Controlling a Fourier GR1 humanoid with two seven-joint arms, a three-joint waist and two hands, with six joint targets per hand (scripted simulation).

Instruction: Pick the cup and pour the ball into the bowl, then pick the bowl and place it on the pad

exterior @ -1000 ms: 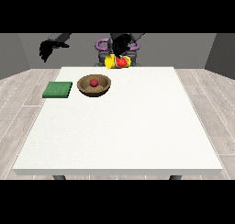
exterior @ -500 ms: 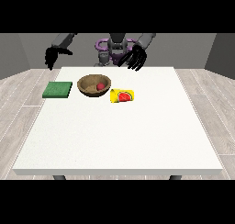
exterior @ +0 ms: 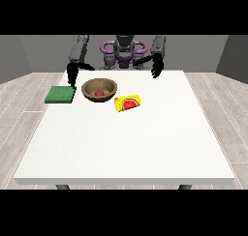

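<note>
- The bowl [exterior: 99,90] is brown and round, with a darker inside, and sits upright on the white desk [exterior: 126,143] near its far edge, left of the middle.
- A small red ball [exterior: 100,92] lies inside the bowl, near the bottom.
- The cup [exterior: 128,103] is yellow with a red watermelon-slice picture on its side; it lies tipped over on the desk just right of the bowl and a little nearer the camera, close to it but apart.
- The pad [exterior: 60,94] is a flat green square at the desk's far left corner, just left of the bowl with a narrow strip of desk between them; its left side lies close to the desk's left edge.
- The hand at the view's left [exterior: 72,74] hangs with fingers pointing down, above the gap between pad and bowl, holding nothing; the fingers look straight, so it reads as open.
- The hand at the view's right [exterior: 156,67] hangs near the desk's far edge, well right of the cup, fingers drooping loosely and holding nothing.
- The whole near half of the desk and its right side are bare white surface.
- All three things are gathered in the far part, from the left to the middle, close to the robot [exterior: 124,50].
</note>
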